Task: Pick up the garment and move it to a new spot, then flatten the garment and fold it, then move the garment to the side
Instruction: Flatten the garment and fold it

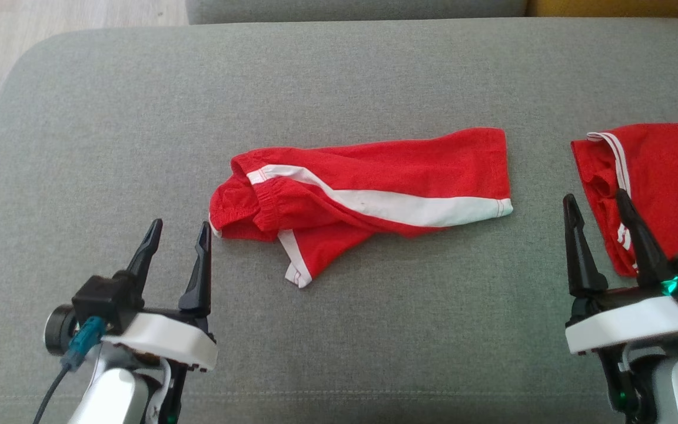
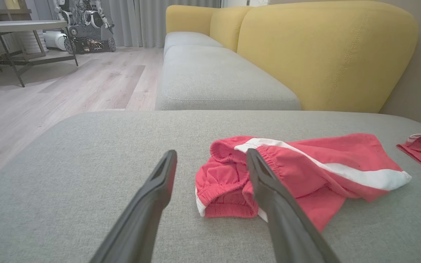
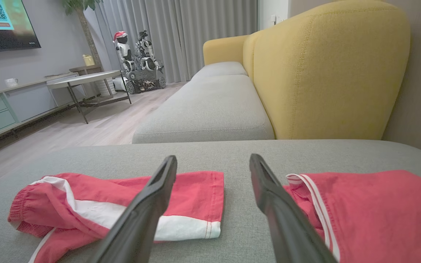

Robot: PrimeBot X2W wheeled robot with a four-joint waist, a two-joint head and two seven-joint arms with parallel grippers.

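The garment (image 1: 374, 176), red shorts with a white side stripe, lies crumpled on its side in the middle of the grey cushion (image 1: 139, 118), waistband to the left. My left gripper (image 1: 179, 227) hovers open just left of the waistband, nothing between its fingers. In the left wrist view the garment (image 2: 305, 164) lies right behind the open left gripper (image 2: 211, 153). My right gripper (image 1: 595, 198) stands open to the right of the garment's leg hem. The right wrist view has the garment (image 3: 86, 197) at left behind the open right gripper (image 3: 213, 157).
A second red garment (image 1: 668, 176) with thin white stripes lies at the cushion's right edge, partly under my right fingers. Beyond the cushion run a grey seat and yellow backrest (image 2: 323, 54). Wooden floor (image 1: 21, 29) lies off the cushion's left; a table (image 2: 13, 25) stands far off.
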